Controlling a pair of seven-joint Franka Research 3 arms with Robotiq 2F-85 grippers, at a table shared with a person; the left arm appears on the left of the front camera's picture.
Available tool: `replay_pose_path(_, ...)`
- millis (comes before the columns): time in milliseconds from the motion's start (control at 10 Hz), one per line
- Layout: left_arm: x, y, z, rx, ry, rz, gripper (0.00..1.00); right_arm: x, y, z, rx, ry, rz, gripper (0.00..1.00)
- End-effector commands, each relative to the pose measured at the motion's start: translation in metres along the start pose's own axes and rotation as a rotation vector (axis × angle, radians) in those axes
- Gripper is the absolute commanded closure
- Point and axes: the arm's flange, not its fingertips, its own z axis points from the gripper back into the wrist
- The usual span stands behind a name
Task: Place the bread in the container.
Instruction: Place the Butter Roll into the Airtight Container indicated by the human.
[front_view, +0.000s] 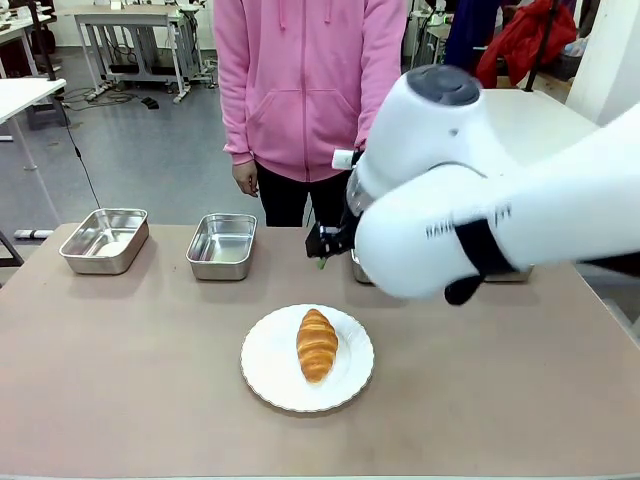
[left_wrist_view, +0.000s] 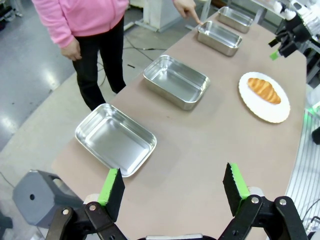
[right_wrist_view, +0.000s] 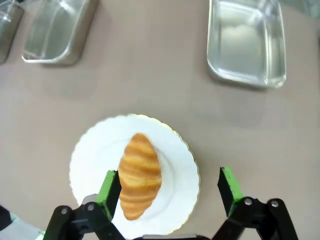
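The bread (front_view: 317, 343) is a golden-brown croissant lying on a round white plate (front_view: 270, 375) at the table's middle. In the right wrist view the bread (right_wrist_view: 140, 174) lies just ahead of my open right gripper (right_wrist_view: 170, 187), close to one green pad and apart from it. That right gripper (front_view: 322, 250) hovers above the plate's far side. A row of steel pans lines the far edge. A person's finger (left_wrist_view: 192, 13) points at the rim of the third one, the container (left_wrist_view: 219, 37). My left gripper (left_wrist_view: 172, 187) stands open over the table's end, holding nothing.
Two more pans (front_view: 104, 240) (front_view: 222, 245) sit at the far left, and my right arm (front_view: 480, 220) covers the others in the front view. A person in a pink hoodie (front_view: 310, 80) stands at the far edge. Bare tabletop (front_view: 120, 380) surrounds the plate.
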Motion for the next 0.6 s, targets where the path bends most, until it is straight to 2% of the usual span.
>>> replay_pose_path(0,0.000,-0.002,0.002,-0.003,-0.003,-0.009,0.00,0.009,0.015,0.001,0.067,0.101,-0.047,0.00)
replay_pose_path(100,0.000,-0.002,0.002,-0.003,-0.003,-0.009,0.00,0.000,0.000,0.000,0.000,0.000,0.000,0.00)
replay_pose_path(400,0.000,-0.002,0.002,-0.003,-0.003,-0.009,0.00,0.000,0.000,0.000,0.000,0.000,0.000,0.00)
replay_pose_path(500,0.000,-0.002,0.002,-0.003,-0.003,-0.009,0.00,0.000,0.001,0.000,0.005,0.035,-0.011,0.00)
